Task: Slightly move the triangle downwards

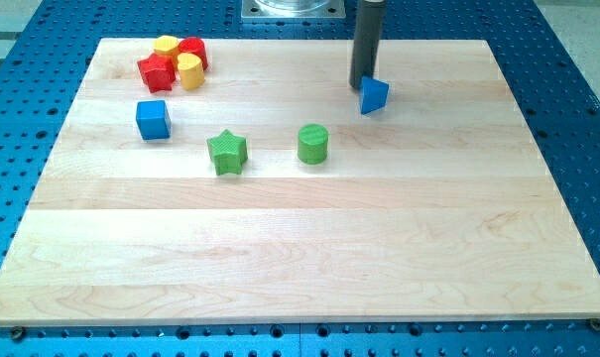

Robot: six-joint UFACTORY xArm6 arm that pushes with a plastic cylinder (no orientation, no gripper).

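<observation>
A blue triangle block (pixel 375 95) lies on the wooden board toward the view's top right. My tip (pixel 362 84) stands just above and to the left of the triangle, touching or almost touching its upper left edge. The dark rod rises straight up from there to the view's top.
A green cylinder (pixel 312 144) and a green star (pixel 226 152) lie near the middle. A blue cube (pixel 153 119) sits at the left. A cluster at the top left holds a red star (pixel 156 71), a yellow heart-like block (pixel 189 71), a yellow block (pixel 167 46) and a red block (pixel 194 52).
</observation>
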